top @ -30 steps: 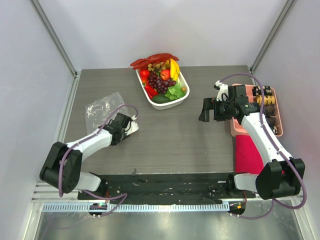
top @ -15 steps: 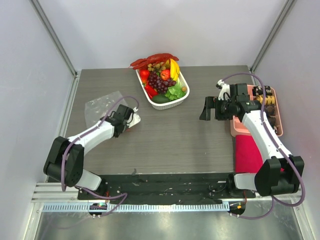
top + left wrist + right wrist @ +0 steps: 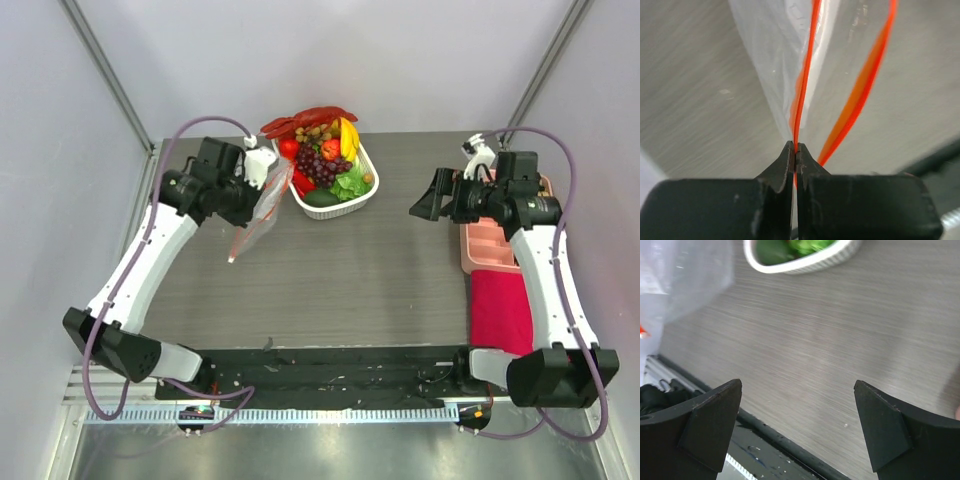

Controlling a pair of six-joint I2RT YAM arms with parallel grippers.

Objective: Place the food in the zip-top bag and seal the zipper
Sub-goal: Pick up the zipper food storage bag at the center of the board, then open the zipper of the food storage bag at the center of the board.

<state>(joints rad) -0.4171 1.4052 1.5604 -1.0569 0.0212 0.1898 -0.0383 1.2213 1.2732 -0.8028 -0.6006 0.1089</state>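
My left jaws clamp the bag (image 3: 252, 222) by its zipper (image 3: 801, 90); it hangs above the desk (image 3: 350, 280), just left of the food (image 3: 322, 165) basket (image 3: 345, 210). My right jaws stand wide apart, empty.

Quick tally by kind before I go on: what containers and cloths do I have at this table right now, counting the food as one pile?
1 zip-top bag, hanging from the left gripper
1 white basket, holding the food
1 pink tray
1 red cloth
Total: 4, plus the 1 food pile
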